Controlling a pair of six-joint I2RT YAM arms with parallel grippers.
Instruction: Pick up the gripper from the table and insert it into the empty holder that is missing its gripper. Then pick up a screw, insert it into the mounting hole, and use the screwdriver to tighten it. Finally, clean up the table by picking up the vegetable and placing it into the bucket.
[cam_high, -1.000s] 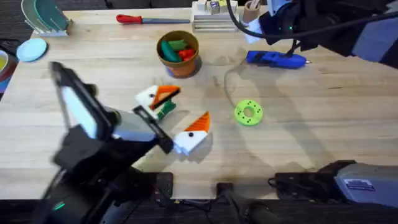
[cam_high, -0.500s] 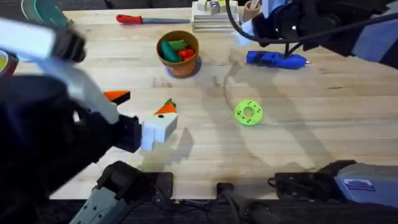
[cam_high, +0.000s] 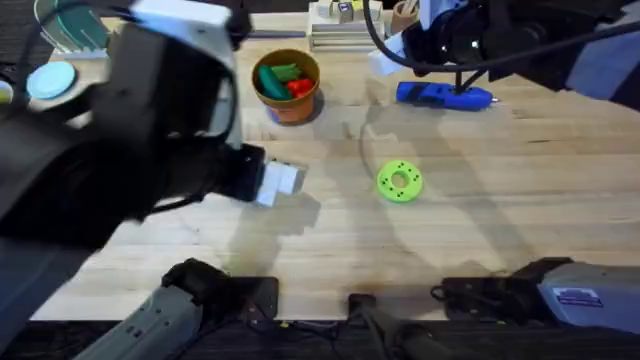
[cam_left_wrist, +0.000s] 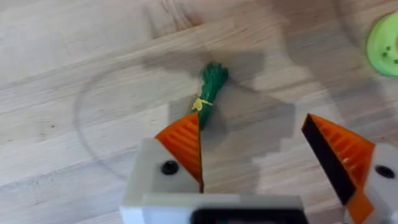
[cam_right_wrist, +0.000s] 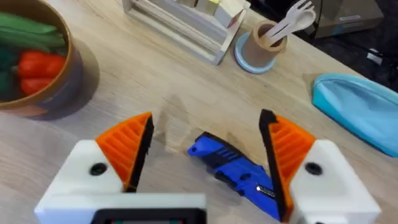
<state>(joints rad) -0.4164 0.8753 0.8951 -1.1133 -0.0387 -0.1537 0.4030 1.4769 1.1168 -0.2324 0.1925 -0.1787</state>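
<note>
In the left wrist view we see the vegetable (cam_left_wrist: 211, 89) lying flat on the counter (cam_left_wrist: 74, 56), its long axis running from its dark-green tip, farther from the camera, toward the left gripper (cam_left_wrist: 267, 155), whose fingers are spread apart and empty just above its near end. The right gripper (cam_right_wrist: 208, 152) hangs with fingers released on either side of the blue screwdriver (cam_right_wrist: 239, 171), which lies on the counter; its long axis runs slantwise between the fingers. The bucket (cam_high: 287, 85) stands upright, holding green and red toy vegetables. A tan cup (cam_right_wrist: 266, 38) holds a white fork.
</note>
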